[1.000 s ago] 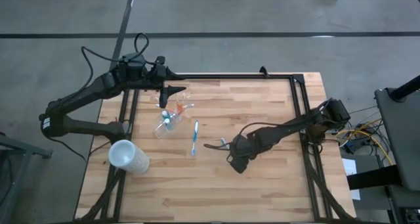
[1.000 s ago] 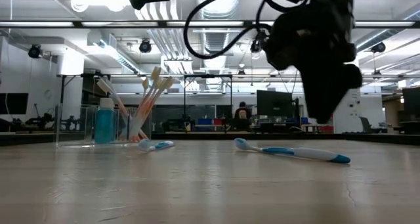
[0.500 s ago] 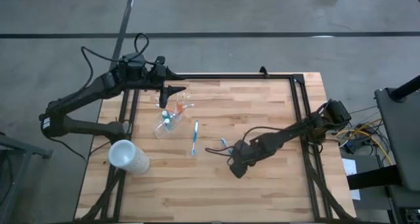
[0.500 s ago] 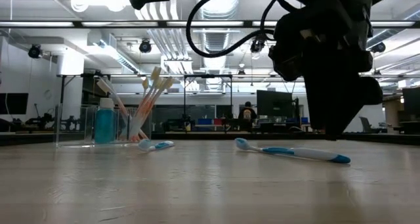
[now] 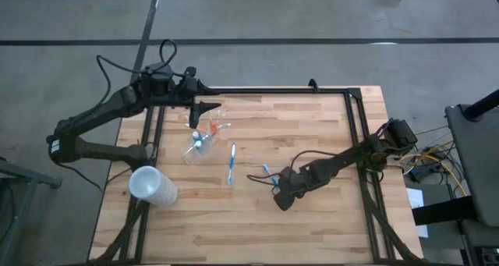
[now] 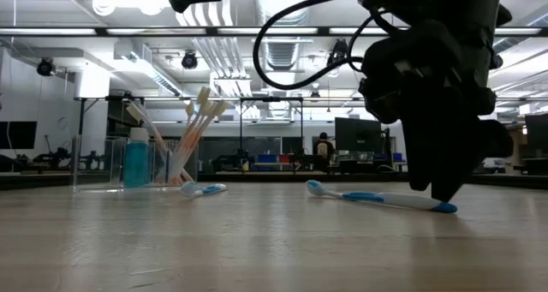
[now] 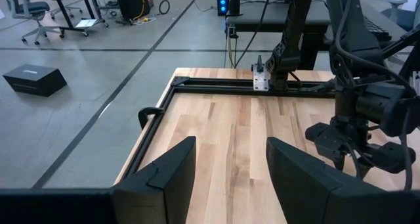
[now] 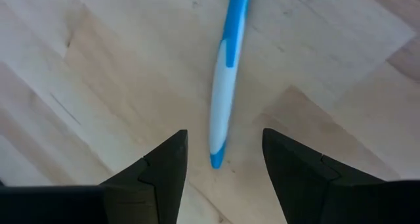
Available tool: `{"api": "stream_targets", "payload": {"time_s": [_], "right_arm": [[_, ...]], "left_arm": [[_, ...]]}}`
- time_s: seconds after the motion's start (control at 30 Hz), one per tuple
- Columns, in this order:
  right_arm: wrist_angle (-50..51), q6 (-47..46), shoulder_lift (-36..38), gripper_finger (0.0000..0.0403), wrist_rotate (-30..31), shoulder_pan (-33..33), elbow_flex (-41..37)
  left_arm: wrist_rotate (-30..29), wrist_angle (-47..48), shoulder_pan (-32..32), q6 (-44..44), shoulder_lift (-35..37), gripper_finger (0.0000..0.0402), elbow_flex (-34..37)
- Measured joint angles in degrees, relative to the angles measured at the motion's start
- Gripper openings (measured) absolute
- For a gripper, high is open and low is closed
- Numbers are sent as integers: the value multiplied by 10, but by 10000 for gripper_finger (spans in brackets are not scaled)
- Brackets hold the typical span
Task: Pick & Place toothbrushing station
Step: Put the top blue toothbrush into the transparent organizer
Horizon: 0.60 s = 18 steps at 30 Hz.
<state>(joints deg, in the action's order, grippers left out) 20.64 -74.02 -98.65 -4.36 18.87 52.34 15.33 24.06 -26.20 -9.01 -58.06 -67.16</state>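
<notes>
- Toothbrushing station things sit on the wooden bench (image 5: 312, 219) toward its left side: a clear tumbler (image 5: 195, 150) holding a blue bottle with a white cap and several white-orange toothbrushes (image 6: 195, 125), which lean out of it in the low view.
- One white-blue toothbrush (image 5: 231, 164) lies flat on the bench just beside the tumbler, toward the middle.
- Another white-blue toothbrush (image 8: 226, 73) lies flat near the bench's middle, right under the right gripper (image 5: 274, 190).
- In the right wrist view, that brush's handle end points into the gap between the fingers (image 8: 161, 168), which stand apart with nothing between them and no contact with the brush.
- Left gripper (image 5: 197, 116) hangs over the bench's far left edge, high above the tabletop; its fingers (image 7: 164, 175) are spread apart and hold nothing.
- A larger frosted whitish cup (image 5: 152, 186) lies near the left front edge, apart from the tumbler.
</notes>
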Motion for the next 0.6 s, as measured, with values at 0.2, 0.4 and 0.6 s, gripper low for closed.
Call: {"api": "stream_targets", "payload": {"time_s": [0.2, 0.4, 0.6], "right_arm": [[-4, -10, 0, 190, 0, 0, -10], [-12, -25, 1, 178, 0, 0, -21], [-24, -25, 1, 177, 0, 0, -20]], "left_arm": [[0, 0, 0, 0, 0, 191, 0], [0, 0, 0, 0, 0, 191, 0], [0, 0, 0, 0, 0, 191, 0]]}}
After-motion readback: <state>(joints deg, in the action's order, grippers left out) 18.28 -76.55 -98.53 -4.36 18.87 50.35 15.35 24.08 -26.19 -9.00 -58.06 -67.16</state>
